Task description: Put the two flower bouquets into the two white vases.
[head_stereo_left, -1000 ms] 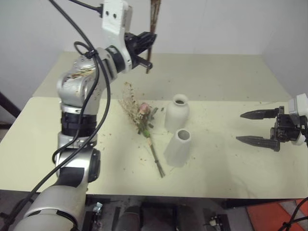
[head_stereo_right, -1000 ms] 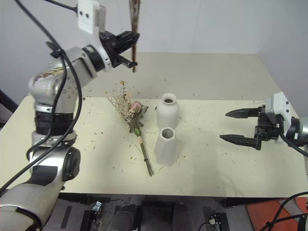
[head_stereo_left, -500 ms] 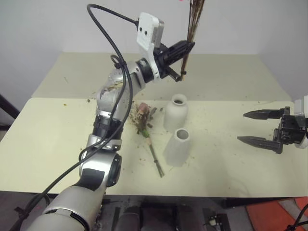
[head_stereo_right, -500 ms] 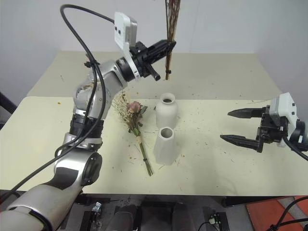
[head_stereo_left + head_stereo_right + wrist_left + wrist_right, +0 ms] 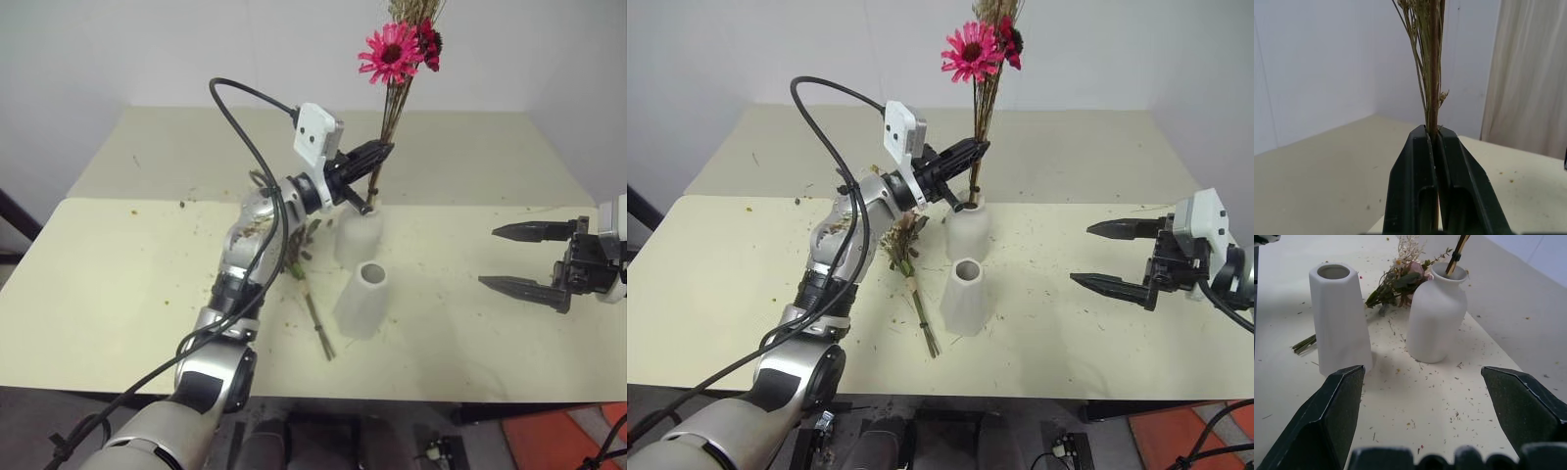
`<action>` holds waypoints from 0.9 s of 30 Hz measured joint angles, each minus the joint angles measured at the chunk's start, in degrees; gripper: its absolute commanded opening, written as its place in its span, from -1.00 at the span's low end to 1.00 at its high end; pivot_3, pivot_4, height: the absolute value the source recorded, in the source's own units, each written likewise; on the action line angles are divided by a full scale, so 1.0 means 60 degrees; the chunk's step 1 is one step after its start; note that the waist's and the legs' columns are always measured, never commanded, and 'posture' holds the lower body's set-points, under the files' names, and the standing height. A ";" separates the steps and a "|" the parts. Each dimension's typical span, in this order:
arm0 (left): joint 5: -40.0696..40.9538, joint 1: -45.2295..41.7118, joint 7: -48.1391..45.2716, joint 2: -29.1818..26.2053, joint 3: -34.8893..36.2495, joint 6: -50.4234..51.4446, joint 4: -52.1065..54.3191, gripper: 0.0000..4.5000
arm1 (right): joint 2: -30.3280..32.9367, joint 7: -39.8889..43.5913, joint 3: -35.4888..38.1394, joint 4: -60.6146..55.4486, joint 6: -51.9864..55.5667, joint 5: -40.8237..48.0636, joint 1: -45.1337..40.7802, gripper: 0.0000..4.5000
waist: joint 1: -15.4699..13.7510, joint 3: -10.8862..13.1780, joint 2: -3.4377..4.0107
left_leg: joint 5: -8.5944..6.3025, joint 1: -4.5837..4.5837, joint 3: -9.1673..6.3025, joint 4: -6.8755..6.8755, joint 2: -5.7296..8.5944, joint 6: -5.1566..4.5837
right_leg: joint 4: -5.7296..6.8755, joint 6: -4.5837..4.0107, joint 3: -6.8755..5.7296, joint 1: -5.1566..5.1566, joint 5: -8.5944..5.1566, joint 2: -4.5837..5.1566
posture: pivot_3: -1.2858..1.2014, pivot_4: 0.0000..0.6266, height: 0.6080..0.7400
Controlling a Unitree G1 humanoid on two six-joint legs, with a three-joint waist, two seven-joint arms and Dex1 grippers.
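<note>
While the left gripper is clamped on the stems of the magenta daisy bouquet, the stem ends sit inside the mouth of the rounded bottle vase. Just beside it, the tapered cylinder vase stands upright with nothing inside. Beside both vases, the pink rose bouquet lies flat on the tabletop. Well apart, the right gripper hovers, fingers spread, grasping nothing.

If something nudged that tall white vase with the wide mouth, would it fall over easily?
Probably fairly easily. The tapered vase is tall and narrows toward its mouth, and it stands empty on the table, so likely light. Its broader base should help a bit. It looks like matte ceramic, so a fall could chip it. The rounded vase stands close behind it.
</note>
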State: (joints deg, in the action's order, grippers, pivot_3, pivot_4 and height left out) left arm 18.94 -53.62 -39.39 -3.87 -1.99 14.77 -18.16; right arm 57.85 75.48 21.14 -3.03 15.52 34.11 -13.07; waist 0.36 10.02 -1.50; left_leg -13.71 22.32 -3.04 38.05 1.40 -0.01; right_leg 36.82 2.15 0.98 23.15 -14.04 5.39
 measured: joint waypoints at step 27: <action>-0.0698 0.0910 0.0187 -0.0009 -0.0389 -0.0392 0.0022 -0.99 | -0.0353 -0.0509 -0.0437 0.0684 0.2068 0.0543 -0.1916 1.00 | -0.0068 -0.0001 0.0001 | -0.0002 0.0002 0.0000 0.0008 -0.0003 -0.0004 | 0.0003 0.0000 0.0001 0.0001 0.0000 -0.0004 | 0.03 -0.52 1.00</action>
State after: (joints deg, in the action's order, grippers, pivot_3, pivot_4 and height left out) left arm 14.75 -48.16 -38.27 -3.93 -4.32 12.41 -18.03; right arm 55.73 72.43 18.52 1.07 27.93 37.37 -24.57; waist -0.05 10.02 -1.49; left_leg -13.73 22.33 -3.04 38.10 1.39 -0.04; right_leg 36.84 2.15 0.99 23.15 -14.04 5.37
